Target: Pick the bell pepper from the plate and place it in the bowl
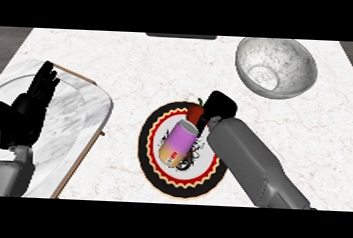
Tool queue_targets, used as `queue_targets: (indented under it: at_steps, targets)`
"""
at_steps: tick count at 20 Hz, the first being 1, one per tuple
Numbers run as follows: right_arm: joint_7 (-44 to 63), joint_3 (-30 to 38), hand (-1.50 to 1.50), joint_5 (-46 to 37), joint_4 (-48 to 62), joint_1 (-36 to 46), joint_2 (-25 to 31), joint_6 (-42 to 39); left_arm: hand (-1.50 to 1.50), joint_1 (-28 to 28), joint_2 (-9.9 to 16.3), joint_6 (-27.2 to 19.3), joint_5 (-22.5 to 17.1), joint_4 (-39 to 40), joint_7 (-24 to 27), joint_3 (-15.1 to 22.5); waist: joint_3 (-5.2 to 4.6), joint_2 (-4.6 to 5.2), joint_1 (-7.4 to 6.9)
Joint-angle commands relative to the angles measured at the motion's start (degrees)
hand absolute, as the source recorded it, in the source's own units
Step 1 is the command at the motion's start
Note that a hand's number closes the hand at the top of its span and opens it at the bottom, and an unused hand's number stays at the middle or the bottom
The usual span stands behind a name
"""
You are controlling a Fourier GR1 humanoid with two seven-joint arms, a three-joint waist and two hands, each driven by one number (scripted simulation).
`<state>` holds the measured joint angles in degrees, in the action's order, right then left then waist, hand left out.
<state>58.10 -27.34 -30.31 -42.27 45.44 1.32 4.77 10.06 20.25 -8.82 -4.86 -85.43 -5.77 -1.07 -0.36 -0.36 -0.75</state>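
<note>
The right forearm (255,164) enters from the lower edge and runs up and to the left, over the right side of the plate (156,177). The plate is round, with a dark rim and a red and yellow zigzag band, and lies on the white marbled worktop (138,59).

On the plate lies a can (178,143) with a purple and yellow label, on its side, just left of the right forearm.

The right hand (221,107) is at the far edge of the plate, directly against the bell pepper (198,112). Only the back of the hand shows; whether its fingers are spread or closed round the bell pepper cannot be determined. The bell pepper is red, and only part of it is visible at the hand's left side. It is at the plate's far rim, just beyond the can.

At the left, the left hand (24,112) is at rest above a marbled tray (87,117) with a wooden edge, fingers straight and pointing up, holding nothing.

Farthest away, at the upper right, stands the bowl (299,79), grey-white and marbled. It is well apart from the plate.
</note>
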Motion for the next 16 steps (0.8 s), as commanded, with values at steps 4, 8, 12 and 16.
queue_targets:
  at_steps: [4, 8, 12, 16]
  targets:
    - [-5.03, 0.79, 1.50, -0.22, 13.28, 9.39, -1.27, 5.62, 0.00, 4.00, -0.45, 0.40, 1.07, -2.02, -4.05, 0.67, 0.43, 1.23, -2.24]
    - [-9.75, 4.42, 1.50, -2.53, 19.97, 18.20, -0.90, 3.70, 0.00, 2.22, -0.49, 1.95, 0.39, -2.16, -1.50, 0.70, 0.40, 1.99, -3.91]
    - [-10.27, 5.03, 1.50, -4.63, 23.93, 24.27, 0.05, 6.89, 0.00, 2.81, -1.04, 0.83, 1.35, -3.61, -4.20, 1.44, 0.40, 1.67, -3.41]
    - [-6.49, 2.48, 1.50, -8.58, 25.13, 29.46, 0.32, 8.50, 0.00, -1.28, -1.45, 1.27, 1.78, -1.94, 0.13, 0.77, 0.30, 1.19, -2.46]
